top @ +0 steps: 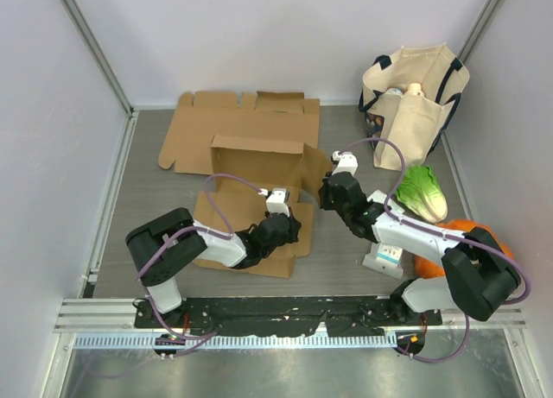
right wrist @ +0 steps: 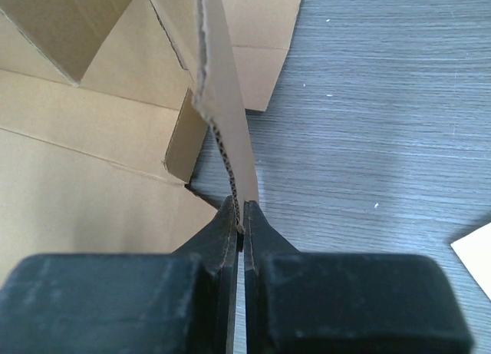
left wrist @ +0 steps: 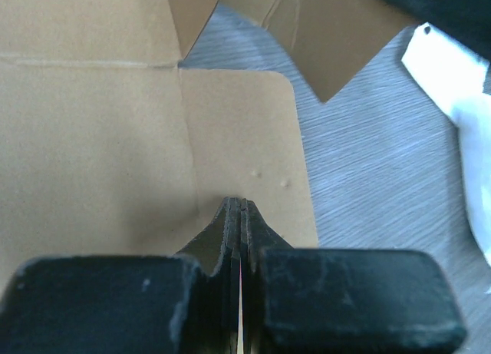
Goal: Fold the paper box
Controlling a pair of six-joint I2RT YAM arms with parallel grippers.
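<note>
overhead view: the paper box (top: 259, 169), plain brown corrugated card, sits half raised at the centre of the grey wood-grain table (top: 346, 268). its back wall stands up and its front flap (top: 259, 243) lies flat toward 6 o'clock.

my left gripper (top: 281, 232) is over that front flap. my right gripper (top: 327, 189) is at the box's 3 o'clock edge, on the side flap (top: 315, 169).

a second sheet of flat die-cut card (top: 233, 126) lies at 11 o'clock. at 1 o'clock stands a cream cloth tote bag (top: 415, 104) with dark handles. a pale green leafy cabbage (top: 422, 191) lies at 3 o'clock, with a round orange thing (top: 471, 234) past it. a small white carton (top: 384, 255) sits under the right arm.

left wrist view only: the left gripper (left wrist: 239, 208) has its black ridged fingers pressed together with nothing between them. below them is the smooth flap (left wrist: 238, 139) with its rounded corner and a crease line. i cannot tell if the tips touch the card.

right wrist view only: the right gripper (right wrist: 242, 216) pinches the side flap (right wrist: 230, 100) edge-on, so the wavy fluting inside the card shows. the flap stands upright, running toward 12 o'clock.
</note>
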